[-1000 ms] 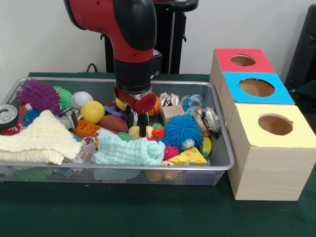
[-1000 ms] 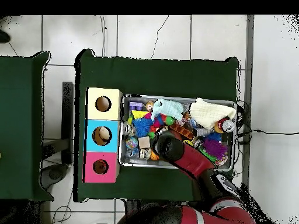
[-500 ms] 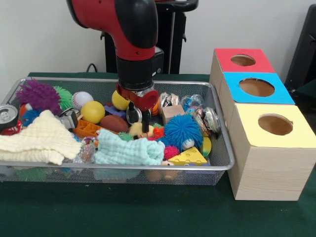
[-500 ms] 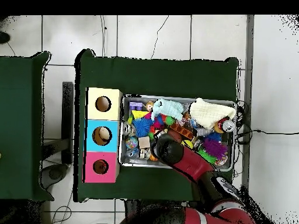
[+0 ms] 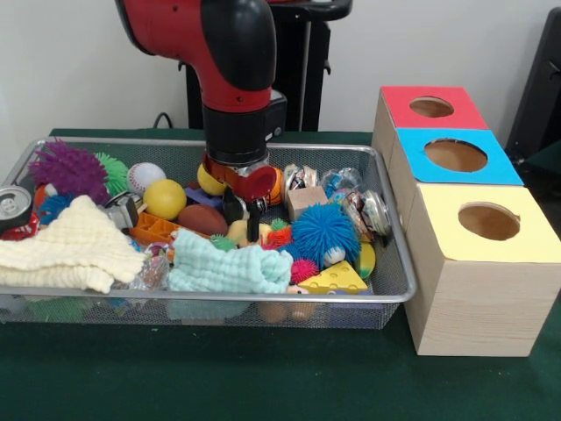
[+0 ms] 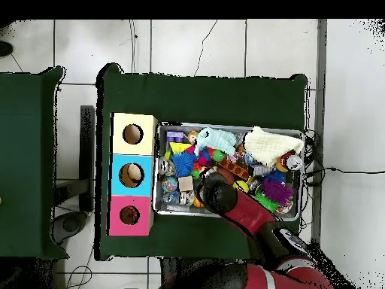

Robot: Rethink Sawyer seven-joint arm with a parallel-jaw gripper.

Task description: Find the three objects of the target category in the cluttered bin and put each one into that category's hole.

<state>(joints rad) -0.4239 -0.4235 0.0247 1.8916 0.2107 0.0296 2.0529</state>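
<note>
Starting at the left end of the wire bin point(image 5: 386, 294): a soda can point(image 5: 14, 208) sits against the wall, with a purple spiky ball point(image 5: 67, 169) behind it and a cream cloth point(image 5: 72, 245) draped over whatever's underneath, so it probably hides a few things. Moving toward the bin's middle there's a yellow ball point(image 5: 164, 198), then a mint cloth point(image 5: 230, 267) slumped against the near wall. The pincer point(image 5: 243, 214) hangs just behind that mint cloth, fingers spread a little, tips down in the clutter by a small orange-green spiky toy point(image 5: 279, 232). Looks like it's lining up a grab, but I honestly can't tell which item it wants or what the target category is. Right of it is a blue fuzzy ball point(image 5: 324, 232) and a cheese wedge point(image 5: 335, 279). Outside the bin's right end, on the green counter point(image 5: 263, 377), stand the red point(image 5: 431, 107), blue point(image 5: 456, 155) and yellow point(image 5: 488, 221) hole boxes, close enough for short drops.
</note>
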